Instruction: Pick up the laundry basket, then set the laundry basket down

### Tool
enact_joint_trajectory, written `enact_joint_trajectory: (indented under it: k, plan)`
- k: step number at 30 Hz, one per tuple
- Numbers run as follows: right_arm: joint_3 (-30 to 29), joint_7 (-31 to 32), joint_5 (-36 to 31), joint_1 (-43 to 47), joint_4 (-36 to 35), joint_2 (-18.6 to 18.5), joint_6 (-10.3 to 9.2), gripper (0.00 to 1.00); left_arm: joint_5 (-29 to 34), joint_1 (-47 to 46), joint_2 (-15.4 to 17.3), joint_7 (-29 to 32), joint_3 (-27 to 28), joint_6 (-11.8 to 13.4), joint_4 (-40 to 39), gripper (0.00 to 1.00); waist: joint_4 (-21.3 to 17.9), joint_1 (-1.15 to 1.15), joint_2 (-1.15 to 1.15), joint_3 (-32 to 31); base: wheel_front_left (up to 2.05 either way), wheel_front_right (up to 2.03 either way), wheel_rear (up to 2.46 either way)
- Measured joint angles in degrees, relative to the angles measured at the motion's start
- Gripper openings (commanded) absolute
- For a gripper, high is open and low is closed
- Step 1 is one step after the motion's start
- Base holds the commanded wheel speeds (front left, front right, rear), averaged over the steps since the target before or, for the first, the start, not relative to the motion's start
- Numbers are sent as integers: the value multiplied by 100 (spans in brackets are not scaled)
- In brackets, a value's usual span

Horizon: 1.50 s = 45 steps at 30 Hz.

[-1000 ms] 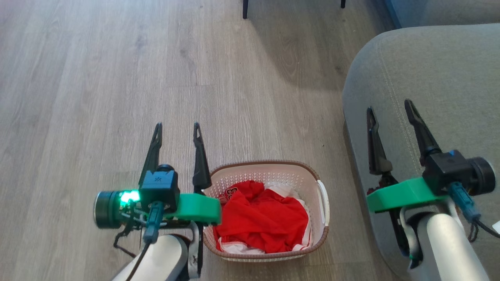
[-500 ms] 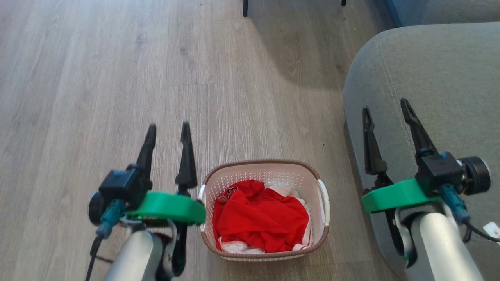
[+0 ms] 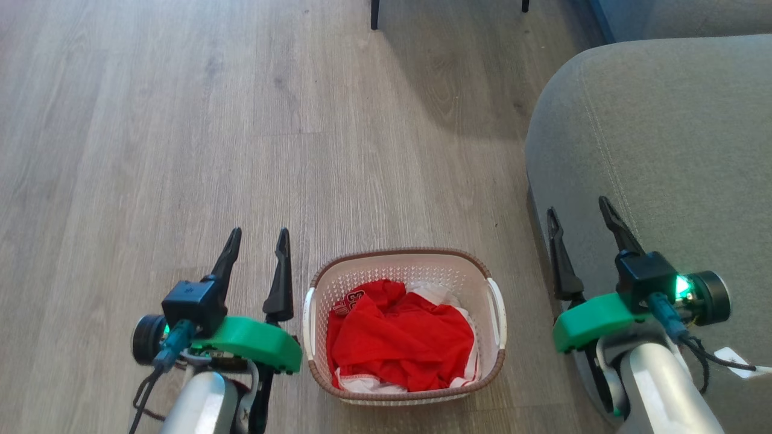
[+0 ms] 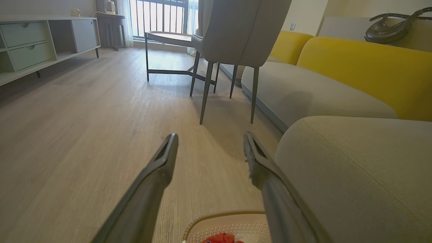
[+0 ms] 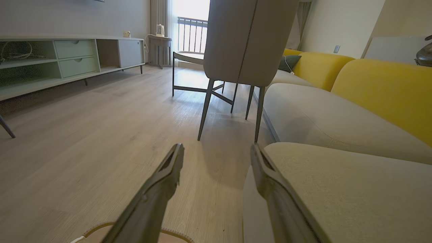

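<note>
The laundry basket (image 3: 405,274), white perforated plastic with a brown rim and white side handles, stands on the wood floor with red and white clothes inside. My left gripper (image 3: 258,237) hovers open just left of it, fingers pointing away from me, holding nothing. My right gripper (image 3: 578,208) hangs open to the basket's right, over the grey sofa's edge, also holding nothing. The left wrist view catches the basket's far rim (image 4: 219,216) below its open gripper (image 4: 210,145). A corner of the basket rim (image 5: 101,226) shows low in the right wrist view under that open gripper (image 5: 216,154).
A grey sofa (image 3: 663,150) with yellow back cushions (image 4: 364,67) stands close on the right. A grey chair (image 4: 236,30) on thin dark legs and a small table (image 4: 167,37) lie ahead. A low cabinet (image 4: 30,47) lines the far left wall. Wood floor (image 3: 181,120) opens to the left.
Both grippers have moved down and sit lower in the head view. The left gripper shifted left, off the basket's left rim. The basket has stayed in place.
</note>
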Motion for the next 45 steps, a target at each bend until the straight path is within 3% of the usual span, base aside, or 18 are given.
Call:
enact_joint_trajectory:
  k: [31, 36, 45]
  plan:
    - [118, 0, 125, -25, 396, 0, 0, 100, -274, -4, -8, 0, -29, 2, 259, 100, -30, 0, 0, 218, 0, 0, 0]
    - [148, 0, 147, -238, 680, -11, 0, 100, -272, -160, -9, 0, -181, 36, 658, 100, -38, 0, 0, 603, 0, 0, 0]
    - [259, 0, 190, -1343, 1947, -79, 1, 100, -289, -1386, -45, 0, -497, 25, 1941, 100, -5, 1, 0, 1762, 0, 0, 0]
